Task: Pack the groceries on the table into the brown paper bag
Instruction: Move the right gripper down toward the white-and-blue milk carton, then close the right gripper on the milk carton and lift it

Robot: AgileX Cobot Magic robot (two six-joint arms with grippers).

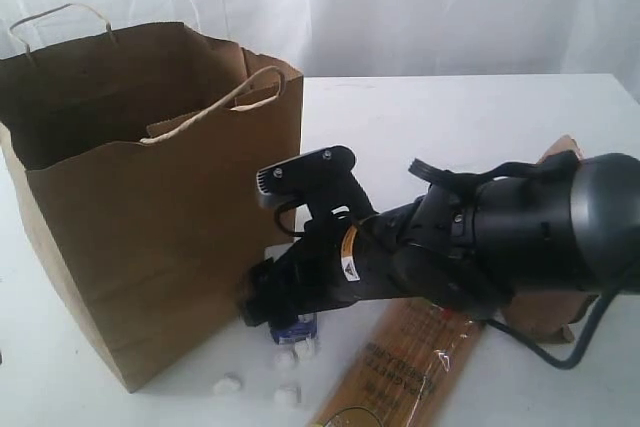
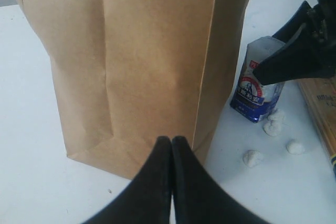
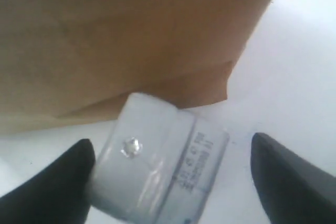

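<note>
While the right hand (image 3: 170, 148) is gaping wide, the small carton (image 3: 163, 174) is sitting between its fingers, with the paper bag (image 3: 131, 40) just beyond it on the tabletop (image 3: 294, 66). It's looking light, boxy and a bit crushable, so I'm reckoning on a gentle squeeze across the flat sides. The left hand (image 2: 171, 145) is sitting pinched shut.

closed left gripper (image 2: 171, 145) before brown paper bag (image 2: 131, 61)

One paper bag (image 1: 150, 227) with two loop handles (image 1: 62, 15), upper left. One small carton (image 2: 257, 95). Four white lumps (image 2: 253, 157), lower centre. One spaghetti packet (image 1: 410, 357), bottom edge. One brown pouch (image 1: 545, 315), right, mostly hidden.
</note>
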